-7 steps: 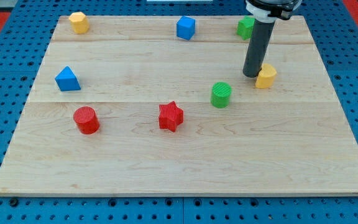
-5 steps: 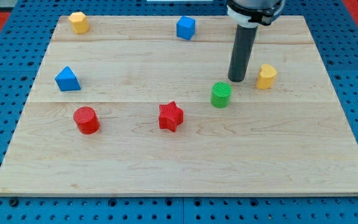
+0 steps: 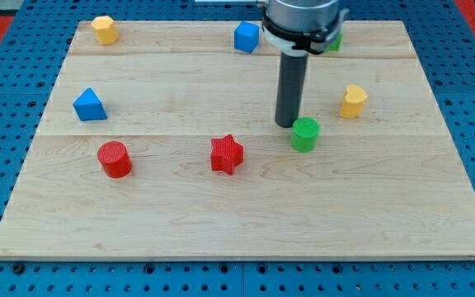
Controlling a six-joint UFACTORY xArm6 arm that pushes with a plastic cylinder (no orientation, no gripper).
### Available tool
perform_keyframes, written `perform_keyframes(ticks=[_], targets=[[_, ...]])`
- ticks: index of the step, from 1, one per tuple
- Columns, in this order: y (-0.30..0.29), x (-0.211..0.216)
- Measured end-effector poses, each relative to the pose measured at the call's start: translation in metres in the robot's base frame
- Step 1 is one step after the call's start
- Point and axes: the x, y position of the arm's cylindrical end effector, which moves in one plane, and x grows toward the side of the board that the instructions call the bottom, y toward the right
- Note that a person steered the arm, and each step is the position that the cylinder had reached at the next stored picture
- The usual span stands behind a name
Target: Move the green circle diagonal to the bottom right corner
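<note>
The green circle (image 3: 305,134) is a short ribbed cylinder on the wooden board (image 3: 246,223), right of the middle. My tip (image 3: 286,123) rests on the board just to the circle's upper left, touching or nearly touching it. The dark rod rises from there toward the view's top and hides part of the board behind it.
A red star (image 3: 227,154) lies left of the green circle, a red cylinder (image 3: 115,158) farther left. A blue triangle (image 3: 89,104) is at the left. A yellow block (image 3: 353,101) is right of my tip. At the top are a yellow block (image 3: 104,29), a blue cube (image 3: 246,36) and a green block (image 3: 333,40).
My tip moved left from beside the yellow block to the green circle's upper left. The green circle shifted a little down and to the right.
</note>
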Motion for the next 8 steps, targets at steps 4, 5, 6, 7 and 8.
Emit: perform_keyframes(ticks=[4, 5, 6, 7, 8], targets=[[0.087, 0.054], [0.1, 0.072], [0.102, 0.092], [0.101, 0.094], [0.098, 0.077]])
